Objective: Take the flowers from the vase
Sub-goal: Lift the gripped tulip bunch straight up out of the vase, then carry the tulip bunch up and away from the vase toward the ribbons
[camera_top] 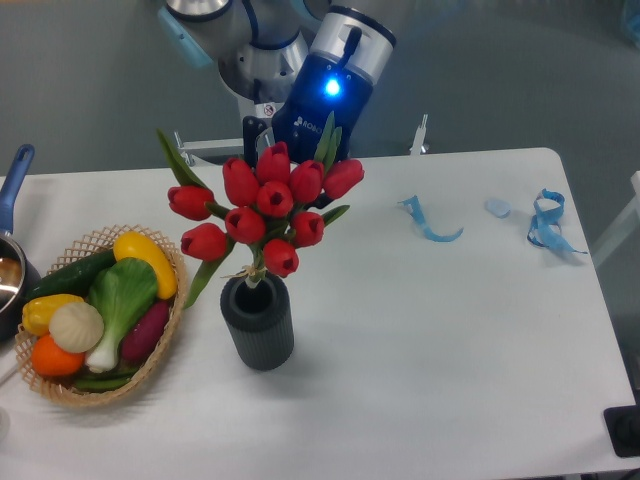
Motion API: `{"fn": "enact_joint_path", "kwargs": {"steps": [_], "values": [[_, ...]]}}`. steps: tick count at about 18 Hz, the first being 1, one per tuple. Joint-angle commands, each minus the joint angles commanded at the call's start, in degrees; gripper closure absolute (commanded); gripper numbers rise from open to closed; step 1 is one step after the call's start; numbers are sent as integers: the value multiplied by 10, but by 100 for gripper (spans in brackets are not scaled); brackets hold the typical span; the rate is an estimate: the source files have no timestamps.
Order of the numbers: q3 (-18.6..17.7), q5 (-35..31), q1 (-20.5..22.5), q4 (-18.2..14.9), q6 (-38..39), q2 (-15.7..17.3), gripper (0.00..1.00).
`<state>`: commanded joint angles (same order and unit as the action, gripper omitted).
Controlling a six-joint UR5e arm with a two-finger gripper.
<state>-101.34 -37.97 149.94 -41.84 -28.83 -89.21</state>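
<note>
Flowers (268, 205) in front of gripper over vase (258, 325); basket (160, 365) holds vegetables (118, 300).

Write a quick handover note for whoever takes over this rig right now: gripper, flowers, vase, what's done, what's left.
Gripper: hidden behind the flowers; the camera does not show its fingers, so open or shut cannot be told. The arm reaches down at the table's far edge, just behind the blooms.
Flowers: upright, stems at the vase's mouth, with the gripper behind them.
Vase: standing near the middle of the table, right of the basket of vegetables.
Done: gripper brought to the bunch; whether it has closed on it cannot be told.
Left: lift the flowers fully clear of the vase.
</note>
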Motion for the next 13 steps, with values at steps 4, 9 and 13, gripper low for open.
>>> {"fn": "enact_joint_path", "kwargs": {"steps": [4, 9, 13], "values": [[23, 0, 7, 0, 8, -5, 65], [34, -7, 41, 1, -38, -23, 65], [35, -5, 90, 1, -83, -34, 65]]}}
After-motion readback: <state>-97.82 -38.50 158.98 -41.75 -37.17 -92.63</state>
